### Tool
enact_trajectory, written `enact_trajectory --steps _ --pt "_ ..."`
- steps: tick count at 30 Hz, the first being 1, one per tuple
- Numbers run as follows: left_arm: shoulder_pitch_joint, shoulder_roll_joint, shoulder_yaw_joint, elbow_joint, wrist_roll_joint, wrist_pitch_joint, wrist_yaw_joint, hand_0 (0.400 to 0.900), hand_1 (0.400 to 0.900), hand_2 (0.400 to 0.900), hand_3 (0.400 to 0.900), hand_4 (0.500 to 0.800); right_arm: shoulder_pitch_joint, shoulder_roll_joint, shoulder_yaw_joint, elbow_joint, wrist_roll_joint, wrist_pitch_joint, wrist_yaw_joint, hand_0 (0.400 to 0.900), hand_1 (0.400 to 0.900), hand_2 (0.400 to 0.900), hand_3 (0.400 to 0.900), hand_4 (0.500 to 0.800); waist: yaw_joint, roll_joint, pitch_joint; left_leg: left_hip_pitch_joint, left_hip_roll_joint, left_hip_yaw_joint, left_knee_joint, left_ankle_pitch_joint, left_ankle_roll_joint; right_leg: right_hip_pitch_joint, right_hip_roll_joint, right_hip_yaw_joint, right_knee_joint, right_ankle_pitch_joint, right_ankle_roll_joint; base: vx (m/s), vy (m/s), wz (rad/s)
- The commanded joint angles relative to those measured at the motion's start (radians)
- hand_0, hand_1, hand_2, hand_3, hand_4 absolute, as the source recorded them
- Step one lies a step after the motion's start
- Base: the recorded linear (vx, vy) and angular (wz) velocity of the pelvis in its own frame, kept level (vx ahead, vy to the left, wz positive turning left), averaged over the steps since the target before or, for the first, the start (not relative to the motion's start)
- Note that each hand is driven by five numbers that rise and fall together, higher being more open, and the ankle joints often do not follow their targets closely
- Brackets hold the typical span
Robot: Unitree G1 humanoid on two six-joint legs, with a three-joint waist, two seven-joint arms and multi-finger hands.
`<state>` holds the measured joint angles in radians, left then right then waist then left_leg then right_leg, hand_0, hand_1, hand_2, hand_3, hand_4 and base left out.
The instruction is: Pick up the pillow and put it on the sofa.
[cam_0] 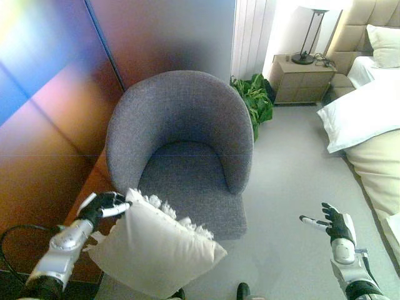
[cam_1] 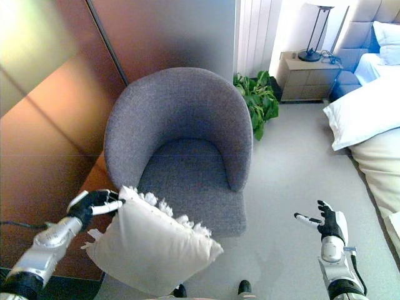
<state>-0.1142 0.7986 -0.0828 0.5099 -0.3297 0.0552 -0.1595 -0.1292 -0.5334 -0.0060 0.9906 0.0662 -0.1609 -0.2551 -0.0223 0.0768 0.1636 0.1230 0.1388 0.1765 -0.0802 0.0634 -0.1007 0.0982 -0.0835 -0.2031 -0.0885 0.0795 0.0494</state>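
Pillow [cam_0: 153,250], cream-white, square, of soft fabric with a fringed upper edge, is held off the pale grey carpeted floor [cam_0: 294,206] by the left robot hand [cam_0: 103,206], whose dark fingers are clenched on its upper left corner. The pillow hangs tilted, just in front of the front edge of the seat of the grey upholstered tub armchair [cam_0: 181,137], and overlaps that edge in both views; whether it touches the seat cannot be told. The right robot hand [cam_0: 334,226] hovers over the floor, well apart from the armchair's right side, palm facing inward, fingers released and spread, grasping nothing. Behind the armchair stand a green leafy potted plant [cam_0: 256,100] and a beige bedside cabinet [cam_0: 303,78] carrying a black lamp [cam_0: 309,34]. A bed with white pillows and cream bedding [cam_0: 369,119] occupies the right edge.
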Motion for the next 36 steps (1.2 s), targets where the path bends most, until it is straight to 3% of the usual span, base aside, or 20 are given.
enact_trajectory --steps 1,5,10,12,16,22,23,24,30,36 --pt "-0.396 0.199 0.028 -0.004 -0.083 -0.114 -0.010 0.400 0.400 0.400 0.400 0.500 -0.088 -0.111 0.066 0.020 -0.001 -0.065 -0.032 0.900 0.900 0.900 0.900 0.800 -0.015 0.001 -0.134 -0.034 -0.020 0.053 0.040 -0.062 0.000 -0.015 -0.058 -0.065 0.067 -0.094 0.069 0.05 -0.010 -0.12" --pt "-0.625 0.289 -0.091 0.140 -0.140 -0.112 -0.065 0.400 0.400 0.400 0.400 0.500 -0.125 -0.127 0.110 0.053 0.014 -0.075 -0.025 0.900 0.900 0.900 0.900 0.800 -0.035 0.015 -0.144 -0.025 -0.016 0.066 0.033 -0.064 -0.001 -0.022 -0.057 -0.054 0.064 -0.090 0.077 0.05 -0.021 -0.15" --pt "-0.899 0.330 -0.286 0.291 -0.188 -0.108 -0.109 0.400 0.400 0.400 0.400 0.500 -0.174 -0.125 0.165 0.077 0.025 -0.072 -0.028 0.900 0.900 0.900 0.900 0.800 -0.065 0.027 -0.148 -0.018 -0.015 0.081 0.041 -0.076 0.000 -0.032 -0.052 -0.031 0.070 -0.093 0.081 0.06 -0.018 -0.18" --pt "-1.010 0.322 -0.367 0.351 -0.185 -0.093 -0.112 0.400 0.400 0.400 0.400 0.500 -0.200 -0.121 0.189 0.096 0.027 -0.074 -0.028 0.900 0.900 0.900 0.900 0.800 -0.083 0.033 -0.151 -0.013 -0.014 0.089 0.047 -0.083 0.002 -0.036 -0.050 -0.015 0.072 -0.093 0.083 0.07 -0.012 -0.16" --pt "-1.133 0.284 -0.465 0.439 -0.149 -0.065 -0.127 0.400 0.400 0.400 0.400 0.500 -0.234 -0.110 0.221 0.116 0.013 -0.072 -0.021 0.900 0.900 0.900 0.900 0.800 -0.110 0.038 -0.153 -0.006 -0.014 0.100 0.057 -0.092 0.002 -0.042 -0.046 0.012 0.076 -0.093 0.086 0.10 0.001 -0.19" --pt "-1.180 0.220 -0.506 0.532 -0.160 -0.006 -0.134 0.400 0.400 0.400 0.400 0.500 -0.257 -0.102 0.255 0.116 -0.020 -0.054 -0.009 0.900 0.900 0.900 0.900 0.800 -0.146 0.045 -0.152 0.005 -0.019 0.115 0.063 -0.101 0.003 -0.049 -0.044 0.043 0.074 -0.088 0.090 0.09 0.026 -0.17" --pt "-1.178 0.210 -0.502 0.542 -0.165 0.010 -0.123 0.569 0.569 0.569 0.569 0.601 -0.259 -0.101 0.258 0.117 -0.023 -0.055 -0.005 0.900 0.900 0.900 0.900 0.800 -0.151 0.044 -0.152 0.006 -0.020 0.117 0.063 -0.102 0.004 -0.050 -0.043 0.048 0.074 -0.086 0.090 0.07 0.016 -0.14" --pt "-1.173 0.203 -0.496 0.549 -0.166 0.019 -0.118 0.900 0.900 0.900 0.900 0.800 -0.260 -0.101 0.260 0.114 -0.024 -0.052 -0.003 0.900 0.900 0.900 0.900 0.800 -0.154 0.044 -0.152 0.007 -0.020 0.119 0.063 -0.102 0.004 -0.051 -0.043 0.051 0.074 -0.086 0.090 0.07 0.008 -0.15" --pt "-1.142 0.143 -0.445 0.628 -0.198 0.038 -0.079 0.900 0.900 0.900 0.900 0.800 -0.263 -0.096 0.276 0.132 -0.039 -0.068 0.018 0.900 0.900 0.900 0.900 0.800 -0.175 0.024 -0.157 0.011 -0.022 0.120 0.063 -0.106 0.010 -0.059 -0.034 0.073 0.074 -0.084 0.087 0.04 -0.007 -0.10" --pt "-1.125 0.125 -0.406 0.585 -0.338 0.018 -0.038 0.900 0.900 0.900 0.900 0.800 -0.250 -0.093 0.262 0.154 -0.041 -0.104 0.016 0.900 0.900 0.900 0.900 0.800 -0.166 0.009 -0.163 0.009 -0.014 0.118 0.061 -0.102 0.010 -0.055 -0.027 0.064 0.074 -0.090 0.080 -0.02 -0.011 0.05"
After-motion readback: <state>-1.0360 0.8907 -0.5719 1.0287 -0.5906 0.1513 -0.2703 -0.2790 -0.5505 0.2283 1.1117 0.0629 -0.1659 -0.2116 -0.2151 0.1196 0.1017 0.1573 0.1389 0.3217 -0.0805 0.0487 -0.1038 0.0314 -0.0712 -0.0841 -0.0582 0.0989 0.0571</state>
